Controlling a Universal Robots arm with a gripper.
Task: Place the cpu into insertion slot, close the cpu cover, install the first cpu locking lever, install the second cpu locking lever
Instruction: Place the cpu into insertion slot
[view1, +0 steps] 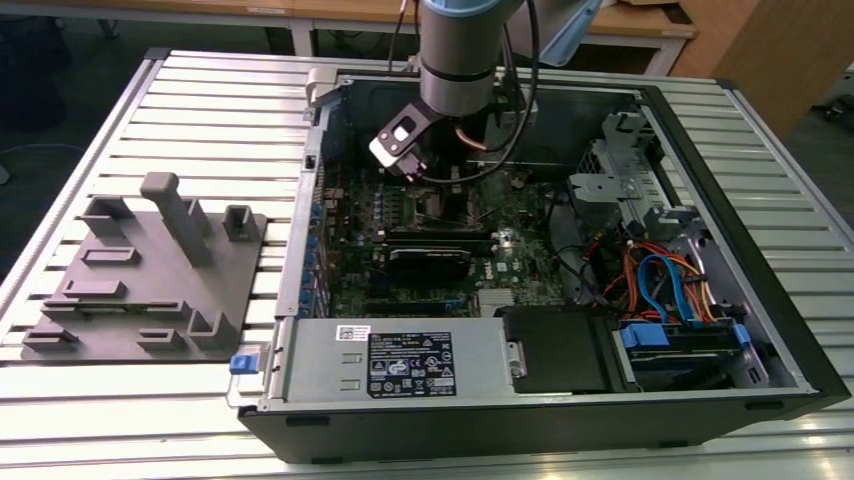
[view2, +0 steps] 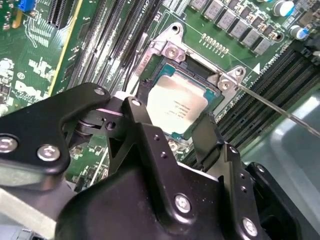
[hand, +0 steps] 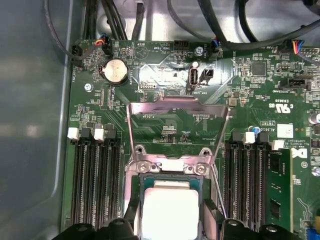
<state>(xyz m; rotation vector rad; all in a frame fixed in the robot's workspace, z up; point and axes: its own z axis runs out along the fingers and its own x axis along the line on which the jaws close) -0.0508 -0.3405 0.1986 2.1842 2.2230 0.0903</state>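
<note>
The cpu (view2: 176, 102), a square chip with a silver-grey top, lies flat in the insertion slot (view2: 152, 75) on the green board. My gripper (view2: 172, 119) is low over it, straddling the chip on two opposite sides. In the first wrist view the cpu (hand: 170, 210) sits between the gripper's (hand: 171, 222) black tips. The cpu cover (hand: 177, 107), a thin grey metal frame, stands swung up and back from the slot on its hinge. A thin locking lever (view2: 280, 109) slants away from the slot's corner, raised. In the exterior view the gripper (view1: 434, 190) reaches down into the open computer case.
Long black memory slots (hand: 95, 180) flank the socket on both sides. Cables (view1: 654, 280) and a drive cage (view1: 614, 180) fill the case at the exterior view's right. A grey fixture block (view1: 147, 270) sits on the slatted table at the exterior view's left.
</note>
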